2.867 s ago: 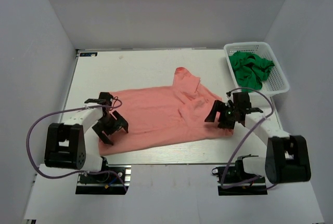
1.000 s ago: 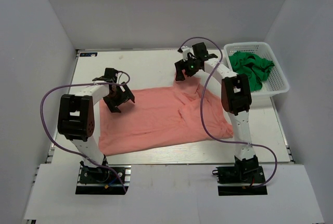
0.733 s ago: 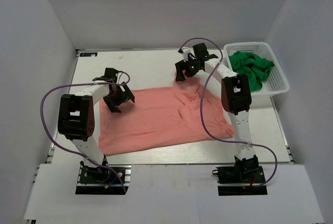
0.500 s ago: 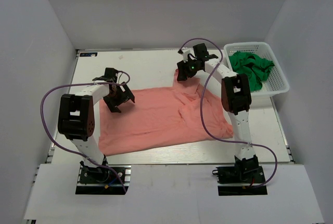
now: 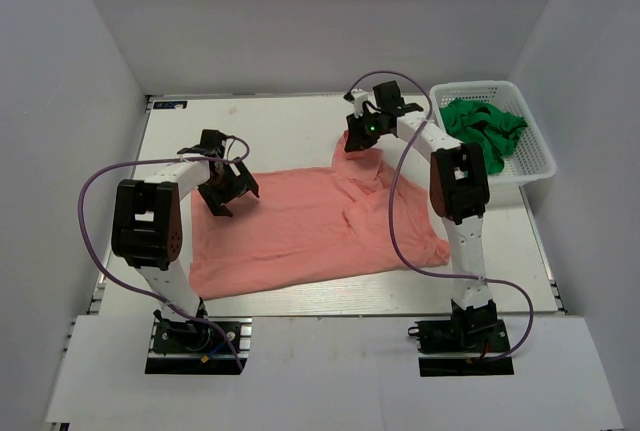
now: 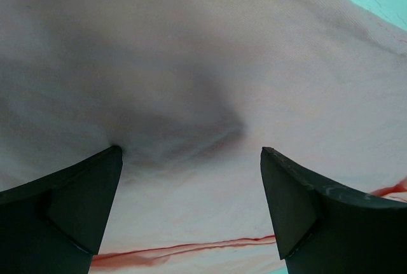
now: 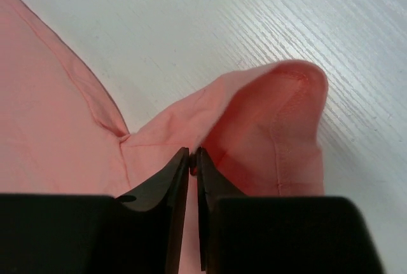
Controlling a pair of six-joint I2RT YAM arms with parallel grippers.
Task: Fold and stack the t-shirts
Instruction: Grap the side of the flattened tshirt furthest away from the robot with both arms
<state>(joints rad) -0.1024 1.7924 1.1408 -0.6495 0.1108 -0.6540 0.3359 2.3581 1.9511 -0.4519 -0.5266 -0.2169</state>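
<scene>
A salmon-pink t-shirt (image 5: 300, 221) lies spread across the table, with one sleeve (image 5: 360, 156) bunched at its far edge. My right gripper (image 5: 357, 141) is at that sleeve, its jaws shut on a raised fold of pink cloth (image 7: 273, 121) that is pinched between the tips (image 7: 193, 153). At the shirt's far left corner my left gripper (image 5: 228, 194) stands open, fingers wide apart just over the flat cloth (image 6: 203, 64) with nothing between them (image 6: 191, 152). The green t-shirt (image 5: 485, 131) lies crumpled in the basket.
A white lattice basket (image 5: 537, 129) stands at the table's far right corner. Bare white tabletop (image 7: 191, 20) runs behind the shirt toward the back wall. Grey walls enclose the table on three sides. Purple cables arc from both arms.
My right gripper's jaws have closed on the sleeve fold and the gripper has moved left and toward the table's far side. The left gripper has stayed open and moved toward the table's far side, over the shirt's far left corner.
</scene>
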